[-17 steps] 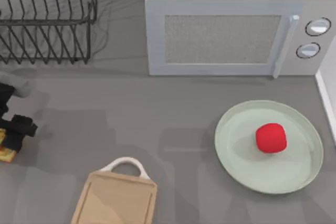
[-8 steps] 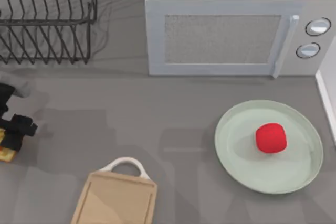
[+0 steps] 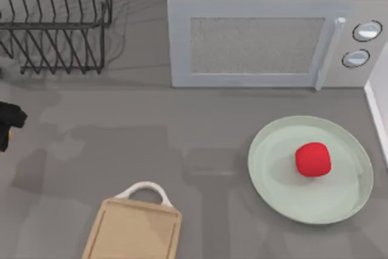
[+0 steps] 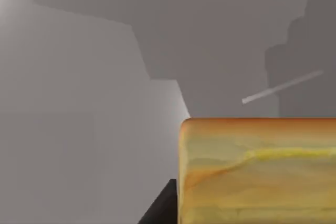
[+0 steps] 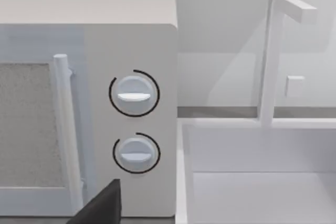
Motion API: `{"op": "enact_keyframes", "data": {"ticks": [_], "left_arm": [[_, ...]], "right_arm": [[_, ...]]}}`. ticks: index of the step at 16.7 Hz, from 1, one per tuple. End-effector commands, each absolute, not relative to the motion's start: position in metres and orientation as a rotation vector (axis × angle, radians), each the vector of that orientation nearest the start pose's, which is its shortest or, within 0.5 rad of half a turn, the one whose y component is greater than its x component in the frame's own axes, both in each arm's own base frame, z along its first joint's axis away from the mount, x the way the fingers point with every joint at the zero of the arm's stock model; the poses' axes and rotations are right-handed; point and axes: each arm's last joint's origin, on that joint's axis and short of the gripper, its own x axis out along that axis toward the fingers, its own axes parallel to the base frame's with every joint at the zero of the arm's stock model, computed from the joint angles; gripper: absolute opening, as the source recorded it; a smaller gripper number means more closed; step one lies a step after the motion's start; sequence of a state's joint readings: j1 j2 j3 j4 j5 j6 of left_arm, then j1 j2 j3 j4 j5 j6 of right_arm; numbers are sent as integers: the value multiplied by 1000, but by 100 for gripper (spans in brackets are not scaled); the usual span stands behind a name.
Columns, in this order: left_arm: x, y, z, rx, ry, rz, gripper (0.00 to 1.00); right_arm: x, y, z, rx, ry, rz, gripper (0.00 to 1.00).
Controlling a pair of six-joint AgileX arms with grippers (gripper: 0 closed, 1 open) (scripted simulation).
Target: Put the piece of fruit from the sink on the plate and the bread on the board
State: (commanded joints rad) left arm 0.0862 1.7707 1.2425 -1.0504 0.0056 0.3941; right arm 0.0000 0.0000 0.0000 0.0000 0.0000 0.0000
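The bread (image 4: pixel 257 171), golden-brown on top with pale yellow sides, sits close in the left wrist view, raised off the grey counter. My left gripper is shut on it, and one dark finger (image 4: pixel 160 208) shows beside it. My left arm (image 3: pixel 6 122) is at the far left edge of the table. The red piece of fruit (image 3: pixel 313 159) rests on the pale green plate (image 3: pixel 273 180) at the right. The wooden board (image 3: pixel 133 232) with its white handle lies bare at the front left. My right arm is parked off to the right.
A microwave (image 3: pixel 260 34) stands at the back centre and a black wire dish rack (image 3: pixel 54 22) at the back left. The white sink (image 5: pixel 252 182) with its faucet (image 5: pixel 273 56) is beside the microwave at the right edge.
My left gripper, low over the bread at the left edge, has risen and drawn back. The bread has left the counter with it and gone out of the top view.
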Motion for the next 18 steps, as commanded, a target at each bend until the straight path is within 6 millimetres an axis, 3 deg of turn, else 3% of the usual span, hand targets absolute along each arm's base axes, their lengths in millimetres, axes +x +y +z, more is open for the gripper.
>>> {"op": "enact_keyframes", "data": {"ticks": [3,10,14,18], "left_arm": [[315,29,212,236,1546,-240,0],[316,28,212,226,1548,-223,0],[318,10,212,150,1537,-110,0],[319,-22,212,-9,1499,86,0]], "right_arm": [[106,-1,160,0,0,0,100],[106,-1,160,0,0,0,100],[106,-1,160,0,0,0,100],[106,-1,160,0,0,0,100]]}}
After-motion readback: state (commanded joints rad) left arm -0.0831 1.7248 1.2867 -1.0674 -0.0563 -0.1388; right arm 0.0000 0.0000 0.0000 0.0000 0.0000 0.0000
